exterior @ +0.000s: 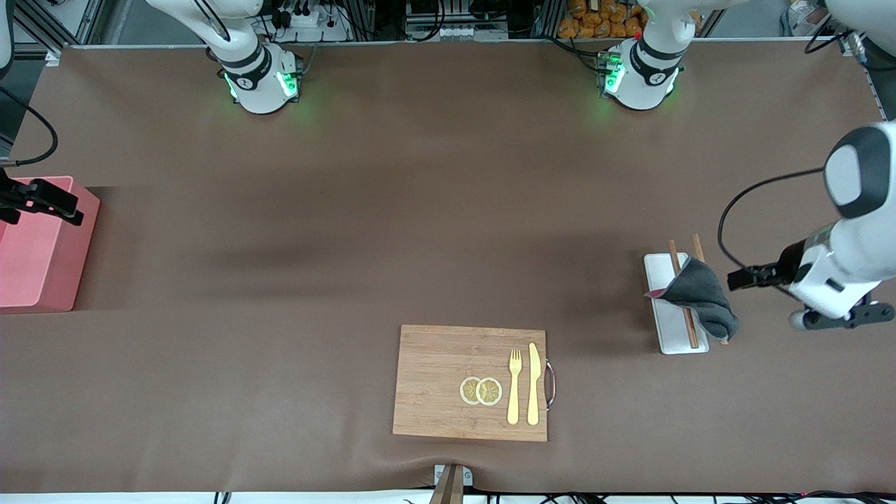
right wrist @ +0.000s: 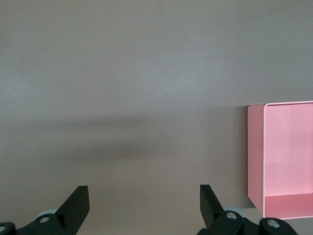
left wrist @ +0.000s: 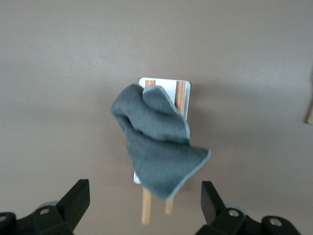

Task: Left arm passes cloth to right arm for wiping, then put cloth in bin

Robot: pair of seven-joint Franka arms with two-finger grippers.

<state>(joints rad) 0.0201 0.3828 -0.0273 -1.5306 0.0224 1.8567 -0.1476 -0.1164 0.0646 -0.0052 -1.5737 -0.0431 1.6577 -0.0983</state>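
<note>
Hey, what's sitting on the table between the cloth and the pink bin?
Mostly bare brown table. In the front view nothing lies straight between the cloth and the bin; the cutting board sits nearer the camera.

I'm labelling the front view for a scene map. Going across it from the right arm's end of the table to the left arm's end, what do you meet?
bin → cutting board → lemon slices → fork → knife → chopstick tray, the cloth draped over it.

Cloth [exterior: 700, 297] hides middle of chopsticks [exterior: 689, 329] and tray [exterior: 670, 329] — bin [exterior: 42, 259] cut by frame edge.
</note>
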